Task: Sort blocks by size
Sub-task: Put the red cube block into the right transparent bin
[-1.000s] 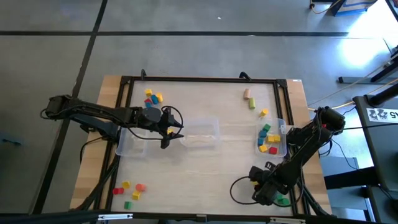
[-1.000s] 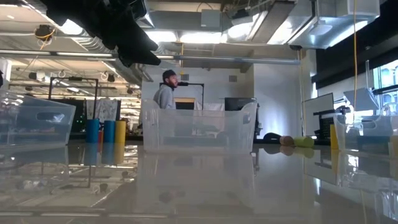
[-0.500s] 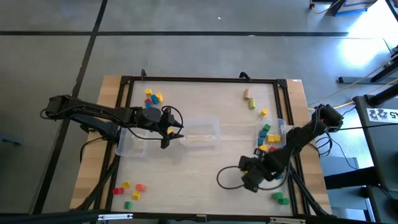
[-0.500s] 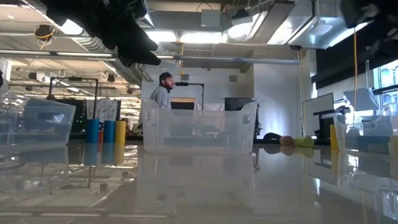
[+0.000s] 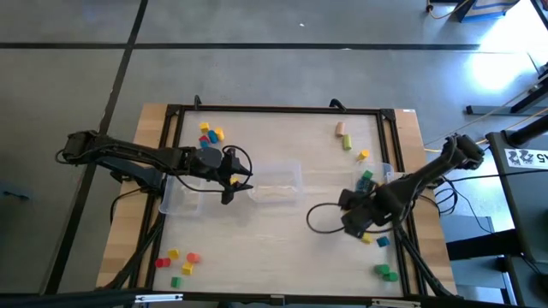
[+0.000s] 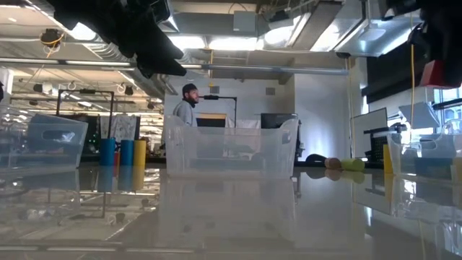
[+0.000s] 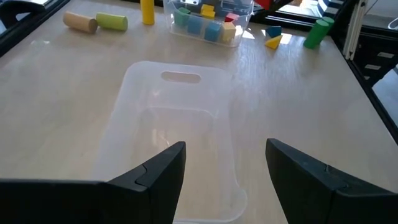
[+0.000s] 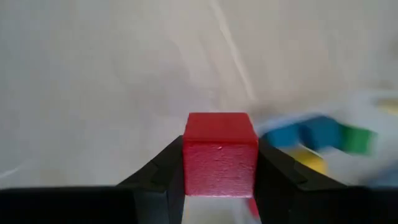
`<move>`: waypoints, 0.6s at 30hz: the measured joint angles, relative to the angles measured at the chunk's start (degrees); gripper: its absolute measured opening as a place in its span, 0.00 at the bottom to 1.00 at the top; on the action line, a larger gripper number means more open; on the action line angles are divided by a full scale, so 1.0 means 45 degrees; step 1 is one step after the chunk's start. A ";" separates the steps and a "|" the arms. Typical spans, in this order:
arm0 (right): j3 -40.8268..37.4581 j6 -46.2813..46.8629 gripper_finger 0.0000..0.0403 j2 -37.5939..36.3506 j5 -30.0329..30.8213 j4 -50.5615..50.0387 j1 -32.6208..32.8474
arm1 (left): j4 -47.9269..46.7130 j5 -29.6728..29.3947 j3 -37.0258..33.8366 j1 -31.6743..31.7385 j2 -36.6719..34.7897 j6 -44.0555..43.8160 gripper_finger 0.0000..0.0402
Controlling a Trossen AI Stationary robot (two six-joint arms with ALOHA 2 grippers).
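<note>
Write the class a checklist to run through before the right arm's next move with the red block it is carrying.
1. Grip: right gripper shut on the red cube, both fingers against its sides: ok.
2. Cube lifted off the table: ok.
3. Middle clear bin holds nothing: ok.
4. Right-side bin already holds blocks: ok.
5. Left gripper open, hanging over the middle bin, possibly in the way: not ok.
6. Which bin suits this cube's size: cannot tell.

A red block [image 8: 219, 152] between dark jaws (blue, green, yellow blocks [image 8: 317, 134] behind) over pale wood.
</note>
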 joint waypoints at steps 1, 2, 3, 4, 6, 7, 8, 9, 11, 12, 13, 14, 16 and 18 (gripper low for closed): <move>0.0000 0.0000 0.35 -0.0132 0.0000 -0.0465 -0.0125 | 0.0004 0.0000 0.0000 0.0009 0.0000 0.0002 0.55; 0.0000 0.0005 0.35 -0.0228 0.0003 -0.0972 -0.0248 | 0.0004 0.0000 0.0000 0.0009 0.0000 0.0010 0.55; 0.0000 0.0014 0.35 -0.0309 0.0001 -0.1452 -0.0377 | 0.0008 0.0000 0.0000 0.0009 0.0000 0.0041 0.55; 0.0000 0.0050 0.35 -0.0370 0.0000 -0.1898 -0.0520 | 0.0009 0.0000 0.0000 0.0009 0.0000 0.0041 0.55; 0.0000 0.0098 0.35 -0.0471 -0.0013 -0.2717 -0.0825 | 0.0014 0.0000 0.0000 0.0009 0.0000 0.0031 0.55; 0.0000 0.0102 0.35 -0.0495 -0.0010 -0.3043 -0.0970 | 0.0014 0.0000 0.0000 0.0009 0.0000 0.0030 0.55; 0.0000 0.0102 0.35 -0.0495 -0.0010 -0.3315 -0.1112 | 0.0014 0.0000 0.0000 0.0009 0.0000 0.0025 0.55; -0.0021 0.0097 0.35 -0.0495 -0.0010 -0.3502 -0.1245 | 0.0014 0.0000 0.0000 0.0009 0.0000 0.0021 0.55; -0.0258 0.0011 0.35 -0.0495 -0.0015 -0.3536 -0.1455 | 0.0009 0.0000 0.0000 0.0009 0.0000 0.0012 0.55; -0.0422 -0.0015 0.35 -0.0495 -0.0032 -0.3516 -0.1536 | 0.0011 0.0000 0.0000 0.0009 0.0000 0.0012 0.55; -0.0607 -0.0032 0.35 -0.0495 -0.0113 -0.3488 -0.1611 | 0.0014 0.0000 0.0000 0.0009 0.0000 0.0007 0.55; -0.0798 -0.0072 0.35 -0.0495 -0.0274 -0.3489 -0.1689 | 0.0011 0.0000 0.0000 0.0009 0.0000 0.0009 0.55; -0.1173 -0.0178 0.35 -0.0495 -0.0515 -0.3491 -0.1765 | 0.0009 0.0000 0.0000 0.0009 0.0000 0.0002 0.55; -0.1525 -0.0209 0.35 -0.0495 -0.0690 -0.3496 -0.1763 | 0.0006 0.0000 0.0000 0.0009 0.0000 -0.0005 0.55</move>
